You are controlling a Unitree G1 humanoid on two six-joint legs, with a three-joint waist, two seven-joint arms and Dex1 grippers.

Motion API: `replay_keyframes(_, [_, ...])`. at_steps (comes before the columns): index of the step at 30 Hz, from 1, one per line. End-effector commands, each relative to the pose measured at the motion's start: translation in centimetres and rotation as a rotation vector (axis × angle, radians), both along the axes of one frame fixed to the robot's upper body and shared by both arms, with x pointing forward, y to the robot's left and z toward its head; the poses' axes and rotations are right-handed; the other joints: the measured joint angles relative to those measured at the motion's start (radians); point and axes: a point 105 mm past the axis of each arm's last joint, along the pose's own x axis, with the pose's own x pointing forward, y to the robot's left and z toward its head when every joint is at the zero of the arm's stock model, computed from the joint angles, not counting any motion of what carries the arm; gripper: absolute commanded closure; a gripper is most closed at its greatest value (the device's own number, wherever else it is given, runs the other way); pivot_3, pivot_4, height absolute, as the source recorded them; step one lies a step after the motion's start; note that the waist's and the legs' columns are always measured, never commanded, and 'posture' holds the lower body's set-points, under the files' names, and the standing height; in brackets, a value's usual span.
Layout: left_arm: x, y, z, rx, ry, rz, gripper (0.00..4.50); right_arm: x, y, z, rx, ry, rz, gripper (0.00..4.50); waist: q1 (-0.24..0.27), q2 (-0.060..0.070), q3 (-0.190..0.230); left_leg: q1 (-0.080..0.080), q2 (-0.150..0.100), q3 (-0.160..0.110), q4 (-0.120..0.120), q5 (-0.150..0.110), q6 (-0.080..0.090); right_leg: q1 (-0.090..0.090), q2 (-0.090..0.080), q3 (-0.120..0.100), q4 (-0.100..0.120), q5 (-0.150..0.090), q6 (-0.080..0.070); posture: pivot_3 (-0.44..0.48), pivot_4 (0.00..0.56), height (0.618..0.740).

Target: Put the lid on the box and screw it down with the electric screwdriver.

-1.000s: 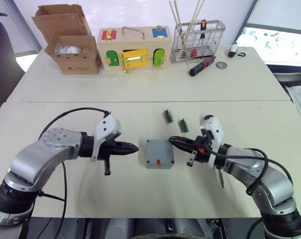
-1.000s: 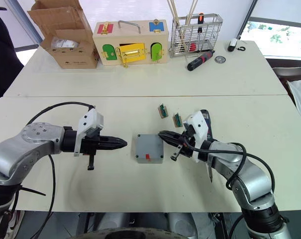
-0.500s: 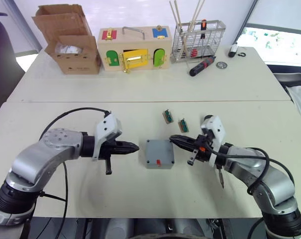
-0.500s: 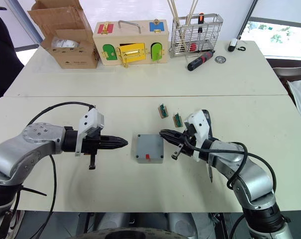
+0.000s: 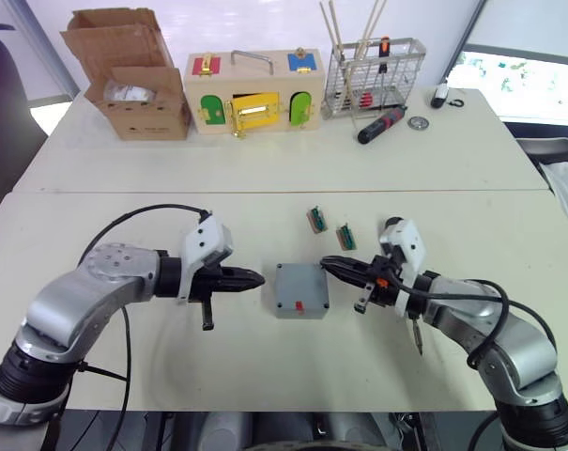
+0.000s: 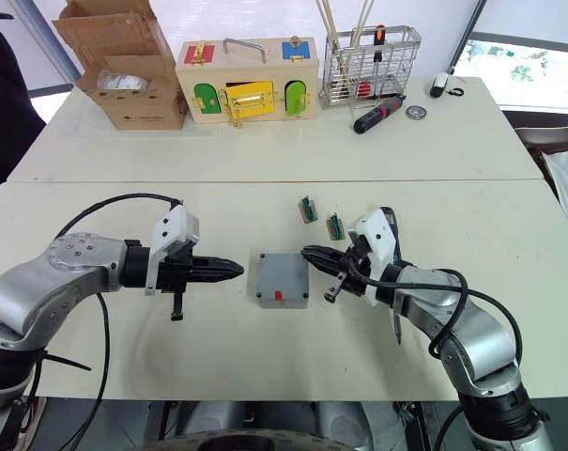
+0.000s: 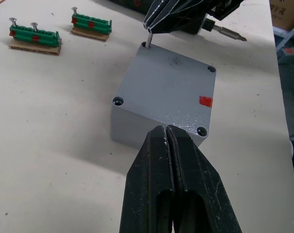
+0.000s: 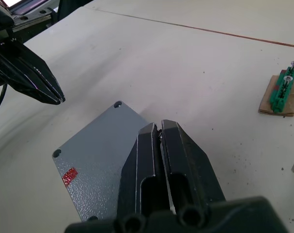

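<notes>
The grey box (image 7: pixel 137 131) stands mid-table with the lid (image 7: pixel 171 92) lying flat on it, a red mark near one edge. My left gripper (image 5: pixel 260 279) is shut and empty, its tips a short way left of the box. From the right, my right gripper (image 5: pixel 324 262) is shut on a small screw (image 7: pixel 149 39), which stands at the lid's far right corner hole. The electric screwdriver (image 6: pixel 397 329) lies on the table under my right forearm, mostly hidden, with its bit showing.
Two green screw holders (image 5: pixel 315 219) (image 5: pixel 345 236) sit just beyond the box. Along the far edge stand a cardboard carton (image 5: pixel 133 85), a wooden box with coloured doors (image 5: pixel 253 92), a wire basket (image 5: pixel 373 66) and a hand screwdriver (image 5: pixel 381 123).
My left gripper has crept slightly right toward the box. The right gripper and the box have stayed put.
</notes>
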Motion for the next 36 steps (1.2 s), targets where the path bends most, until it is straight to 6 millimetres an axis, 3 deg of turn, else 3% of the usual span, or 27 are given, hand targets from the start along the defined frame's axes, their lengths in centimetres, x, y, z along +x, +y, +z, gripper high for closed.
replay_keyframes(1, [-0.1, -0.3, 0.7, -0.009, -0.040, -0.017, 4.50, 0.0, -0.2, 0.5, -0.004, -0.032, 0.001, 4.44, 0.000, 0.000, 0.000, 0.000, 0.000, 0.000, 0.000, 0.000, 0.000, 0.000, 0.000, 0.000, 0.000, 0.000, 0.000, 0.000, 0.150, 0.740])
replay_keyframes(17, [0.0, -0.3, 0.7, -0.012, -0.046, -0.008, 4.50, 0.4, 0.5, -0.1, -0.021, -0.040, 0.017, 4.44, 0.000, 0.000, 0.000, 0.000, 0.000, 0.000, 0.001, 0.000, 0.000, 0.000, 0.000, 0.000, 0.001, 0.000, 0.000, 0.000, 0.150, 0.740])
replay_keyframes(20, [0.0, -0.4, 0.7, -0.016, -0.047, -0.009, 4.50, 0.5, 0.5, 0.0, -0.026, -0.051, 0.014, 3.65, 0.000, 0.000, 0.000, 0.000, 0.000, 0.000, 0.001, 0.000, 0.000, 0.000, 0.000, 0.000, 0.001, 0.000, 0.000, 0.000, 0.150, 0.740])
replay_keyframes(24, [0.1, -0.6, 1.1, -0.033, -0.052, -0.010, 4.50, 0.5, 0.2, 0.5, -0.015, -0.058, 0.008, 1.64, 0.000, 0.000, 0.000, 0.000, 0.000, 0.000, 0.001, 0.000, 0.000, 0.000, 0.000, 0.000, 0.001, 0.000, 0.000, 0.000, 0.150, 0.740])
replay_keyframes(28, [0.6, -0.9, 1.9, -0.072, -0.065, -0.016, 4.50, 0.6, -0.4, 2.2, 0.007, -0.087, -0.010, 0.35, 0.001, 0.000, 0.000, 0.000, 0.000, 0.000, 0.001, 0.000, 0.000, 0.000, 0.000, 0.000, 0.001, 0.000, 0.000, 0.000, 0.150, 0.740])
replay_keyframes(31, [0.8, -1.6, 3.2, -0.113, -0.089, -0.064, 4.50, 1.9, -2.9, 5.4, 0.066, -0.049, -0.096, 0.03, 0.001, 0.000, 0.000, 0.000, 0.000, 0.000, 0.003, 0.000, 0.000, 0.000, 0.000, 0.000, 0.002, 0.000, 0.000, 0.000, 0.150, 0.740])
replay_keyframes(36, [-0.4, -3.9, 4.4, -0.134, -0.134, -0.244, 4.50, 3.0, -9.4, 7.9, -0.165, 0.227, -0.302, 0.03, 0.004, 0.003, 0.001, 0.000, -0.001, 0.000, 0.003, 0.000, 0.000, 0.001, -0.001, -0.001, 0.002, 0.000, 0.000, 0.000, 0.150, 0.740])
